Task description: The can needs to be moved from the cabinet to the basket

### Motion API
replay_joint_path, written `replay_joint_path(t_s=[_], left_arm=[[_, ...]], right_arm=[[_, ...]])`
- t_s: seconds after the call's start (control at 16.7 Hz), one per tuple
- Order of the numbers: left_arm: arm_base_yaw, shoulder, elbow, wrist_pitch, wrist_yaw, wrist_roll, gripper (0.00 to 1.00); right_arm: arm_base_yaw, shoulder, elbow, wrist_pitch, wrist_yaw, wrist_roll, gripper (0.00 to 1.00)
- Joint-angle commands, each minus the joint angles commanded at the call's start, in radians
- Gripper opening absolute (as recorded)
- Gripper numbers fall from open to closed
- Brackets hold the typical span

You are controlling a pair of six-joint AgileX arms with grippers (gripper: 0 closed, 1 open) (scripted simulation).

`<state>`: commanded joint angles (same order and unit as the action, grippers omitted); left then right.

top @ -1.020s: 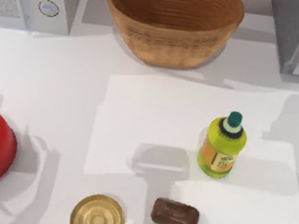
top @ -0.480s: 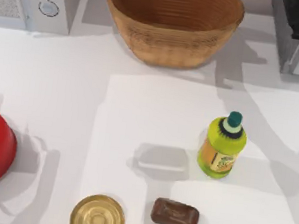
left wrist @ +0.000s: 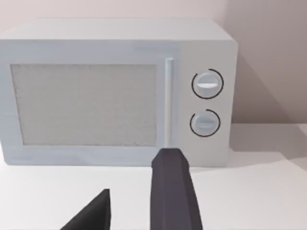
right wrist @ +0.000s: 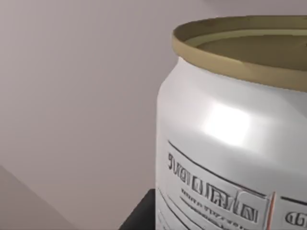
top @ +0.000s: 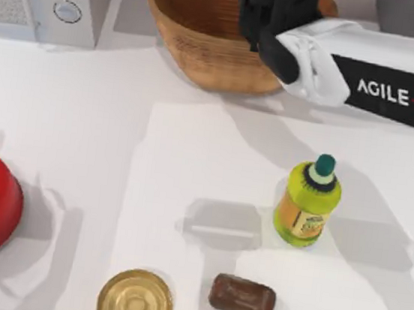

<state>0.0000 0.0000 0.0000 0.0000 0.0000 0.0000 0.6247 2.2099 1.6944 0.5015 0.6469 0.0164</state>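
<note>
My right gripper [top: 273, 16] hangs over the wide tan woven wicker basket [top: 199, 37] at the far middle of the table. The right wrist view has the small white-labelled can with its gold metal rim [right wrist: 230, 143] pressed close, so I judge my fingers are clamped on it, though I cannot make out how wide they stand. The grey cabinet [top: 406, 13] sits at the far right corner, well apart from me now. I judge this the carrying step, nearly finished; next I must lower into the bowl and let go gently, keeping the can upright. My left gripper [left wrist: 139, 206] idles at the left with fingers spread, facing the white two-knob microwave [left wrist: 115, 91].
</note>
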Motion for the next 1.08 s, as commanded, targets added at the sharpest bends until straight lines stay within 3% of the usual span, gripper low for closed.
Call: replay_joint_path(t_s=[1.08], left_arm=[[0.0, 0.0, 0.0, 0.0, 0.0, 0.0, 1.0]], right_arm=[[-0.012, 0.136, 0.148, -0.008, -0.01, -0.001, 0.0]])
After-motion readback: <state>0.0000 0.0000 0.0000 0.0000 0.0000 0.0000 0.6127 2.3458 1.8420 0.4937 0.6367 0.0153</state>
